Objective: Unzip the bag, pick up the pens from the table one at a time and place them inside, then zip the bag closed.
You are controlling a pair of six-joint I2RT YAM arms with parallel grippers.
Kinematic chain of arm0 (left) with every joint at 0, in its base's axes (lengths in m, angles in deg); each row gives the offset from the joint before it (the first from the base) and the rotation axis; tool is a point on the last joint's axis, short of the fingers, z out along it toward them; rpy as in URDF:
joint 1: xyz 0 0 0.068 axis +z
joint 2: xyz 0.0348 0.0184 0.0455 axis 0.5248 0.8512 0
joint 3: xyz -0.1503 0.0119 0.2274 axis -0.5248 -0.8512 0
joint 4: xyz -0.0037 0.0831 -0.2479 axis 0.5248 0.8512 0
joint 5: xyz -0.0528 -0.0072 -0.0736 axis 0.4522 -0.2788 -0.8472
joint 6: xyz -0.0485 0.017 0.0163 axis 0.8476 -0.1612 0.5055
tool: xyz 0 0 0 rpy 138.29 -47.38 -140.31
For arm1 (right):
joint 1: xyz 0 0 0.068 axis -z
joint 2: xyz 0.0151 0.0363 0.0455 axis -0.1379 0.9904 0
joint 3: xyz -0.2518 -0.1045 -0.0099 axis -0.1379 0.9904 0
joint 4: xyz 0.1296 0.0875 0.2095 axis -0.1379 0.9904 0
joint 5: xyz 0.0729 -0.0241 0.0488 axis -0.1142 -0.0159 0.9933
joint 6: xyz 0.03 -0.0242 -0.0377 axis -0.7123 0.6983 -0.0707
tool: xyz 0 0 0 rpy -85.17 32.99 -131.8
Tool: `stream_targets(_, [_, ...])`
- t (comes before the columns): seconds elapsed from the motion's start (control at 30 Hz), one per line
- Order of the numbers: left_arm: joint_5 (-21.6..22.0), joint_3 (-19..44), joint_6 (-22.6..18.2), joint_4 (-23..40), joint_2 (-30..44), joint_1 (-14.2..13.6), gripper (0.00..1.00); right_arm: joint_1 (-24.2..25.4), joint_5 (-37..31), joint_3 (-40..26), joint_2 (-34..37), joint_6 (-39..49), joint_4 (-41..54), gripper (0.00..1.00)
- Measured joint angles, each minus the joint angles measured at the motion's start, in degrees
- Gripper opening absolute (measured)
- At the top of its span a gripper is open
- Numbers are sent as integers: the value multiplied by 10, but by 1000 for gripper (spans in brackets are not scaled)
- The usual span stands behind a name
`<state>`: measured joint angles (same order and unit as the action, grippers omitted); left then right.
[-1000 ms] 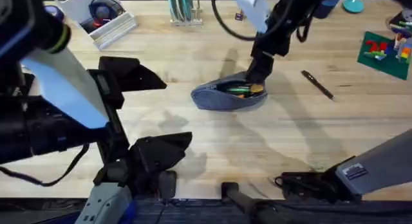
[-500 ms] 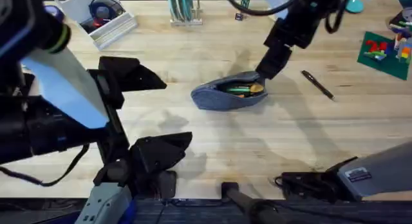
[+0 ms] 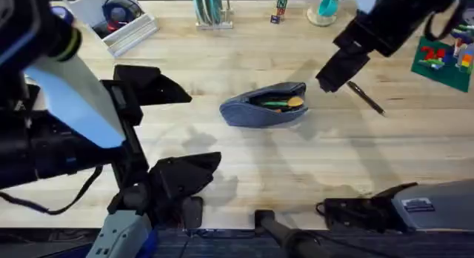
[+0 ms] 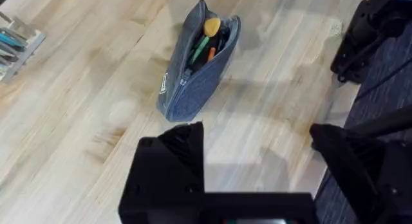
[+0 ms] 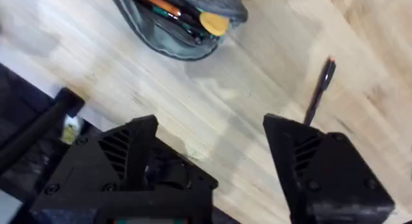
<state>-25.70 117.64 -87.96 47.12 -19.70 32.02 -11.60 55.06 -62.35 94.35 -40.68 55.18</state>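
On table [image 3: 244,154] | R gripper [image 3: 335,74] spread, empty | pen [image 3: 366,97] just beside | bag [image 3: 264,104] unzipped

bright even light, soft shadows on the table [image 3: 244,161], blurred near arms

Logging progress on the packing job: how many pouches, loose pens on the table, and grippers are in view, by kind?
Bag, unzipped with pens inside: 1
Pen lying loose on the table: 1
Grippers, the left gripper and the right gripper, both open and empty: 2
Total: 4
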Motion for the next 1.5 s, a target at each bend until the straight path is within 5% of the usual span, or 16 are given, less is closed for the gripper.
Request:
stream_targets(0.27, [0,0,0,0,0,0,995,28,-1,23,-23,-28,-7,996])
stream_targets(0.67, [0,0,0,0,0,0,996,108,-1,211,-103,-46,-98,996])
stream_targets(1.07, [0,0,0,0,0,0,996,192,-4,316,-112,-42,-212,997])
stream_targets(1.5, [0,0,0,0,0,0,995,326,-12,414,-111,85,-357,998])
